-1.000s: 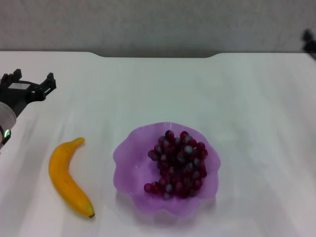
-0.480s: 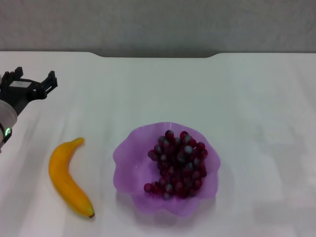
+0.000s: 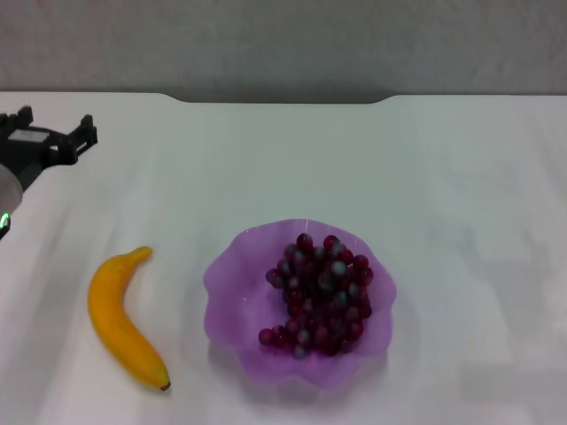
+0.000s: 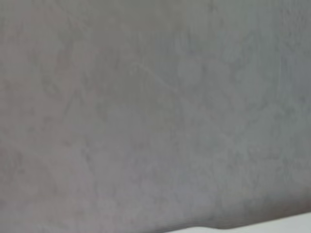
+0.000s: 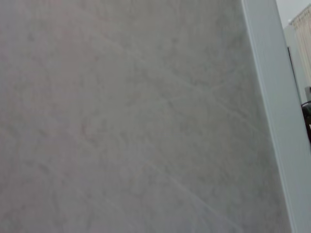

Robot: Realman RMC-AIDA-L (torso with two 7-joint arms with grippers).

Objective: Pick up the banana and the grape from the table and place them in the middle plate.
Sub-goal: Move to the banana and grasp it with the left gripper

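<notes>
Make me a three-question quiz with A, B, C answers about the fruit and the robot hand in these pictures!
1. Where is the grape?
A. in the middle plate
B. on the table
C. under the banana

2. What colour is the plate?
A. green
B. light purple
C. red

3. What is the left gripper doing?
A. holding the banana
B. holding the grape
C. holding nothing

Answers:
1 A, the bunch lies inside the dish.
2 B, its wavy rim looks purple.
3 C, its fingers are spread, far behind the banana.

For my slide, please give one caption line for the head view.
Grape in the middle plate; banana on the table; left gripper open at far left.
</notes>
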